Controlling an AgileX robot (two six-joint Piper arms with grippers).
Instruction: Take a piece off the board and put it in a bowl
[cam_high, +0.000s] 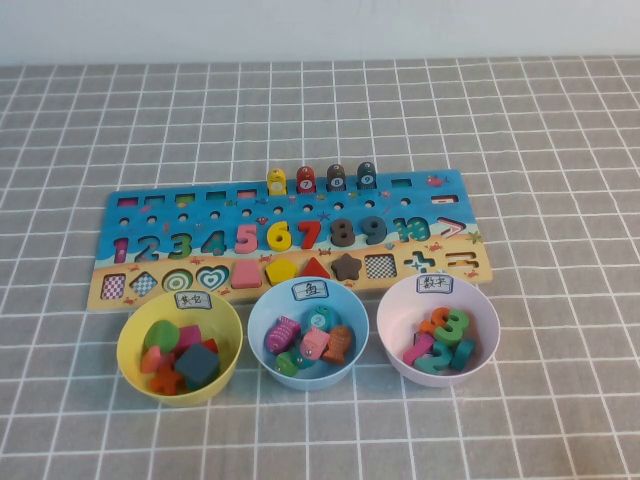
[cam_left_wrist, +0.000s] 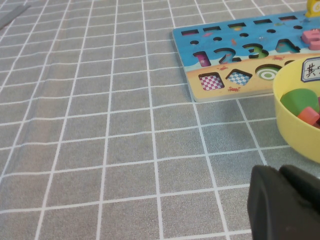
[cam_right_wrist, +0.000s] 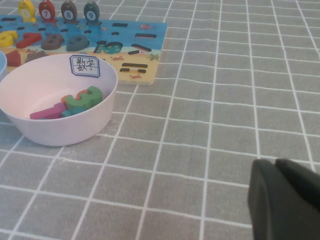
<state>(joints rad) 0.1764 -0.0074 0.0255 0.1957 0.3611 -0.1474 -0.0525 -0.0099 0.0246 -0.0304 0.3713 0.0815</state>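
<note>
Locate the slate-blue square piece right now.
High view: the slate-blue square piece lies inside the yellow bowl at the robot's left, beside a red star. Both grippers are off that view.

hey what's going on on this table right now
Nothing is being handled right now. The slate-blue square piece already lies in the yellow bowl, in front of the puzzle board, next to a light blue bowl and a pink bowl. The left gripper sits low over the cloth near the yellow bowl, the right gripper near the pink one; neither holds anything.
</note>
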